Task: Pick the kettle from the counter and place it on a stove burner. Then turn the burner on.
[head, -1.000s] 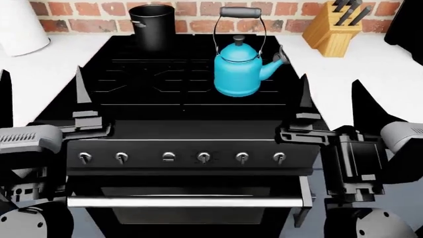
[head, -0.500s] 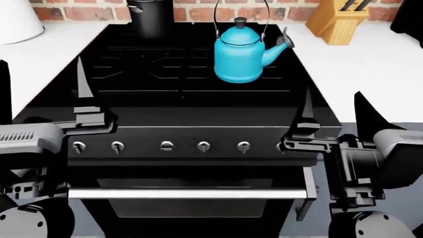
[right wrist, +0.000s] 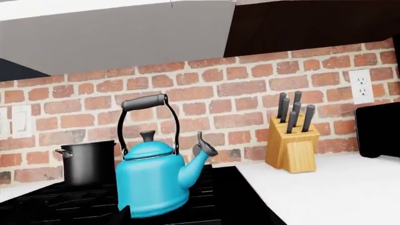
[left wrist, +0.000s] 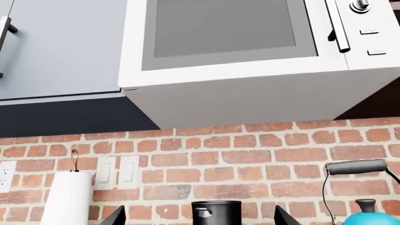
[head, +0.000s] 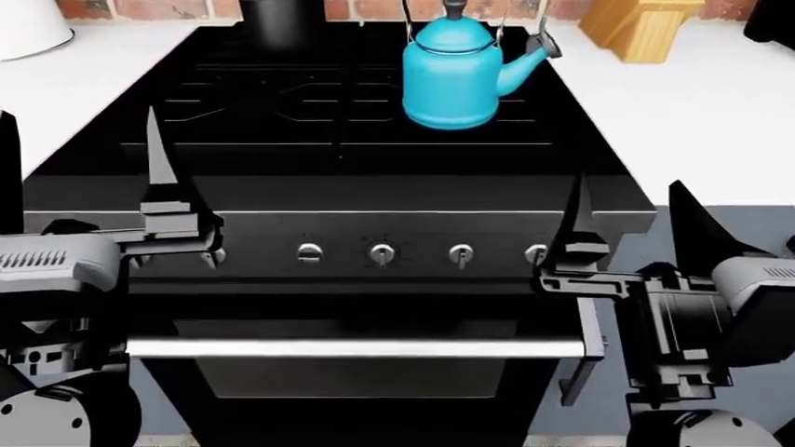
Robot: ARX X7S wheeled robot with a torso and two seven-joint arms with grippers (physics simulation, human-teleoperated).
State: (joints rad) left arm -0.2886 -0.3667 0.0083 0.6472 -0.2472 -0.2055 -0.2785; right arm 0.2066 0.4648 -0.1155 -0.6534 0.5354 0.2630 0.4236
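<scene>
The turquoise kettle (head: 453, 79) stands upright on the black stovetop (head: 348, 177), on the right front burner, spout to the right. It also shows in the right wrist view (right wrist: 153, 180), and its handle shows in the left wrist view (left wrist: 356, 166). My left gripper (head: 77, 177) is open and empty at the stove's front left corner. My right gripper (head: 634, 223) is open and empty at the front right corner, one finger (head: 578, 219) beside the rightmost knob (head: 535, 253). The white counter (head: 695, 102) flanks the stove.
A tall black pot (head: 286, 19) stands at the stove's back left. A wooden knife block (head: 634, 28) sits on the right counter and a white paper towel roll (head: 25, 28) on the left. Several knobs (head: 382, 252) line the front panel above the oven handle (head: 354, 349).
The view has tilted down, so the stove and kettle sit higher in the picture. The right gripper has dropped a little toward the knob panel. The kettle has not moved on its burner.
</scene>
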